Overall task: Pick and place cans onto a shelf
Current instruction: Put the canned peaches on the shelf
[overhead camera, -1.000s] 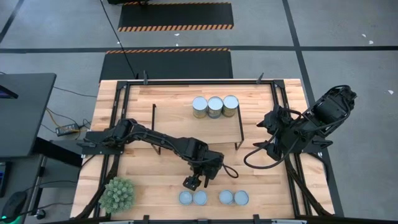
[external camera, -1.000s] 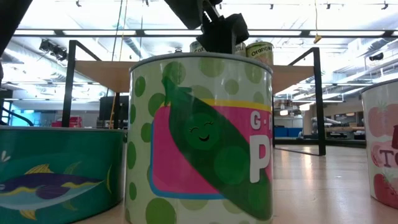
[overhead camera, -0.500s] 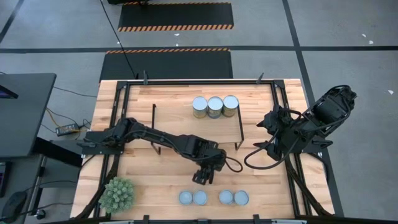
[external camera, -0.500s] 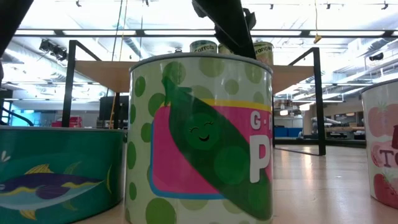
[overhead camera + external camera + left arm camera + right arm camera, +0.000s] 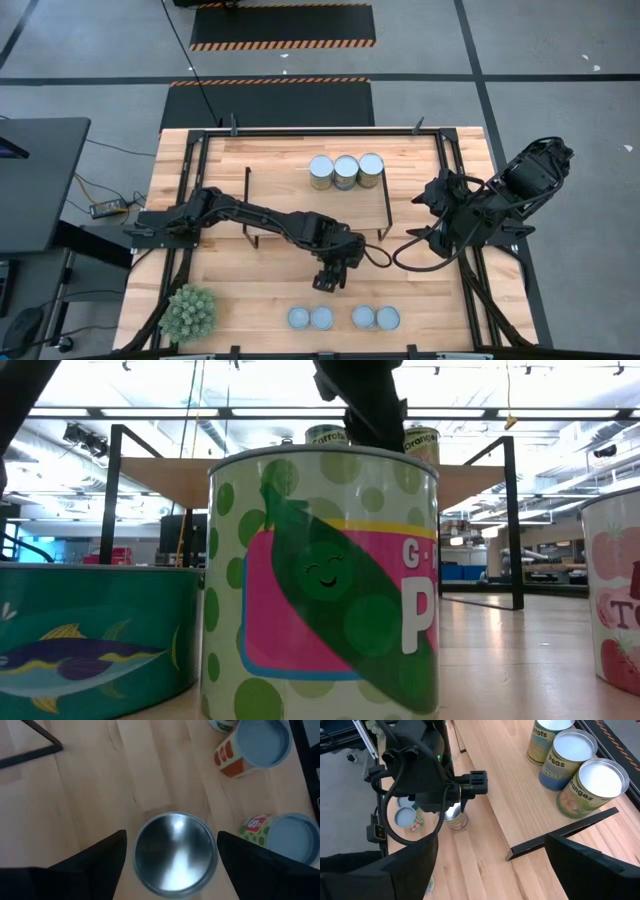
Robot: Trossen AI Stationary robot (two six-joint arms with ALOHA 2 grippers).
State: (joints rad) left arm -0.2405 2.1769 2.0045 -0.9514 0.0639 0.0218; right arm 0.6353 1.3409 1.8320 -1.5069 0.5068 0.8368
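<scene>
The left gripper (image 5: 170, 855) hangs over a silver-topped can (image 5: 174, 854) that stands upright on the desk (image 5: 260, 290). In its wrist view the two dark fingers (image 5: 102, 860) stand to either side of the can's round lid, spread wider than the can, with a sliver of wood showing between each finger and the rim. Nothing is held yet. The can's long axis is vertical and runs straight toward the wrist, so the can lies directly under the gripper, centred between the fingers. My judgement is that the coming move turns on coming straight down and closing; any sideways drift would put a finger on the lid.

Taking that can as the landmark: in the high view it is hidden under the left gripper (image 5: 330, 275). The shelf (image 5: 290, 195) lies behind it, farther up the desk, with its front edge near. Three cans (image 5: 345, 170) already stand in a row on the shelf's board. Four blue-topped cans (image 5: 343, 318) sit in two pairs at the desk's front edge, on the near side of the landmark can; two of them show close by in the left wrist view. A spiky green plant ball (image 5: 189, 312) is off toward the front left corner.

The right gripper (image 5: 432, 205) waits beside the shelf's right end, fingers wide apart and empty, clearly farther from the landmark can than the left one is.
</scene>
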